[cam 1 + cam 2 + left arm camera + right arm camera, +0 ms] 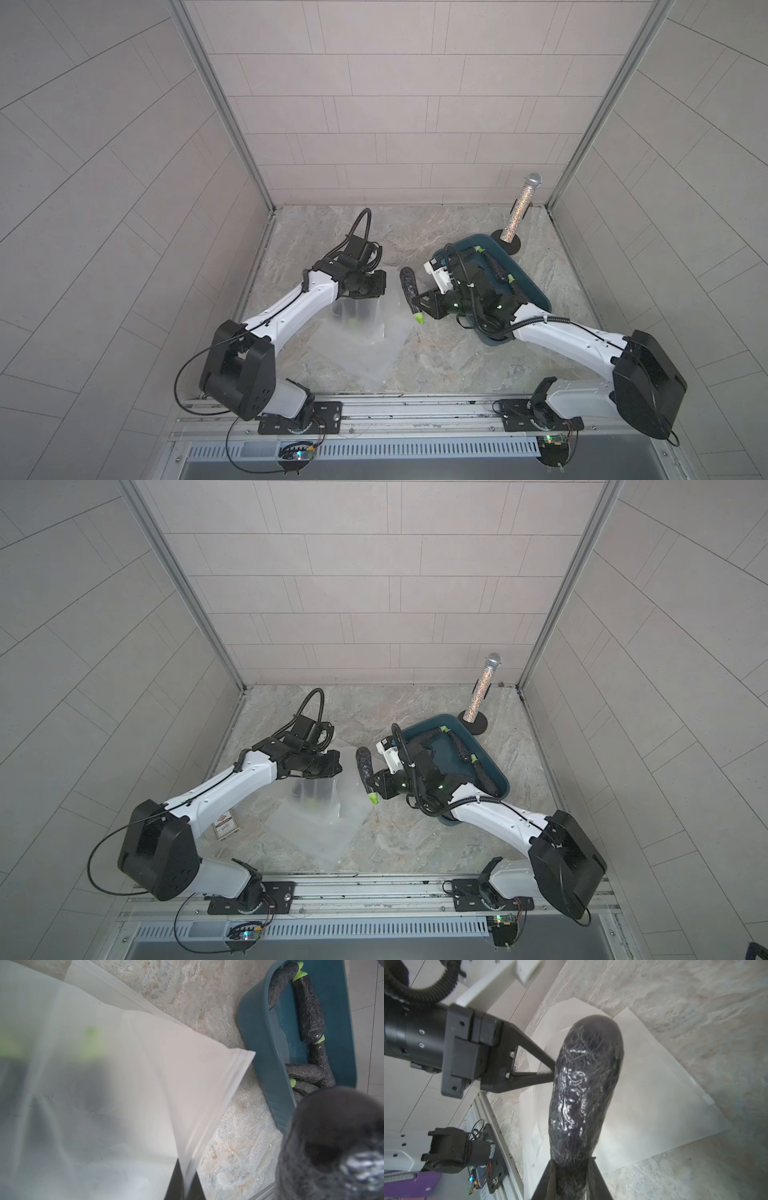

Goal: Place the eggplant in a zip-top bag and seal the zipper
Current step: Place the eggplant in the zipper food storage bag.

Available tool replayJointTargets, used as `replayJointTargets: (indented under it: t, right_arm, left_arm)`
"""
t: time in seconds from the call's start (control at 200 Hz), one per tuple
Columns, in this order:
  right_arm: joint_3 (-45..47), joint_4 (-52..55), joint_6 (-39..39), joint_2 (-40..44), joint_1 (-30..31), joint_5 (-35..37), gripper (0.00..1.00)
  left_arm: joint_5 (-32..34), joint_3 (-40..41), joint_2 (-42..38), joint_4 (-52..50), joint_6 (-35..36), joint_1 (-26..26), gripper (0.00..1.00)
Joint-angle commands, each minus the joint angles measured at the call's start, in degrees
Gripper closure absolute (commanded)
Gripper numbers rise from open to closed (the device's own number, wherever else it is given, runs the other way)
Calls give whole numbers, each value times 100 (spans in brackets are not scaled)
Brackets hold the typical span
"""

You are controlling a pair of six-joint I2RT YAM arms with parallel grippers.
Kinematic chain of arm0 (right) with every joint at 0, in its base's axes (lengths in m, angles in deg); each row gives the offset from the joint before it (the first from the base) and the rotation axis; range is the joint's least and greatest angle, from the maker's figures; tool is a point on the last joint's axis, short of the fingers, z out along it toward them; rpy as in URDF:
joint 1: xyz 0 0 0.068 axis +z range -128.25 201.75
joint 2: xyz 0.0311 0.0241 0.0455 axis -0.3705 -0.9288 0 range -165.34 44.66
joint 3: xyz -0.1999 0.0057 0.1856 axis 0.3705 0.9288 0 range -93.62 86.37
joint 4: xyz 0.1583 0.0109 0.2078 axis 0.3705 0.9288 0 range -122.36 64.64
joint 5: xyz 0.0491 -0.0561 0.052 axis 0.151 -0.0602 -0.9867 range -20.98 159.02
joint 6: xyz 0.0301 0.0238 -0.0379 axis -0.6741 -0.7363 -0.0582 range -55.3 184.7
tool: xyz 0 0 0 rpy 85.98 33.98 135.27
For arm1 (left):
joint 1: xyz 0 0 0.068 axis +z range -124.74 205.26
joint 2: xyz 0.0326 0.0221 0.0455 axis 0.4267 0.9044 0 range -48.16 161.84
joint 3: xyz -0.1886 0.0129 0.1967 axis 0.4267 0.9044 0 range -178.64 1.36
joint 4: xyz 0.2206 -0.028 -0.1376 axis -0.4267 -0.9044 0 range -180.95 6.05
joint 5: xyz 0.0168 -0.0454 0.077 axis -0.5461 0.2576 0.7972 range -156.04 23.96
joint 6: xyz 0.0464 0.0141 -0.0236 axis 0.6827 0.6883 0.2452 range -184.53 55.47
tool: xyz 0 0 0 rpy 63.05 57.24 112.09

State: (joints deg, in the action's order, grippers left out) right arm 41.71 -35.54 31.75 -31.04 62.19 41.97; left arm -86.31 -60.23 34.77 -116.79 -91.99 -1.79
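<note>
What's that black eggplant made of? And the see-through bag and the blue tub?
Eggplant: probably a fake one, plastic or foam; its dark skin has crinkly glossy streaks and the stem is neon green.
Bag: thin, frosted clear plastic; shapes show blurred through it, with a ridged zipper strip along its edge.
Tub: hard-looking teal plastic; smooth, slightly shiny wall.

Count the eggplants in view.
At least 8: one eggplant in the right gripper, at least five eggplants in the blue bin, two showing blurred through the bag. More may be hidden under the right arm or behind the bag.
</note>
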Motion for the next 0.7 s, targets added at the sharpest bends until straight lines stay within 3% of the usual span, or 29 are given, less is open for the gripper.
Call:
replayJointTargets:
  t: [0.0, 0.41, 0.695]
  right_arm:
    - [-77, -52, 105, -252, 126, -374, 82]
    - [-708, -171, -706, -1350, 280, -481, 83]
    - [-1512, 306, -1177, -2026, 271, -127, 83]
  left_arm:
    - [72, -187, -5, 8, -8, -24, 100]
    - [58, -134, -128, -32, 105, -219, 100]
    - [13, -94, -258, -38, 38, -344, 100]
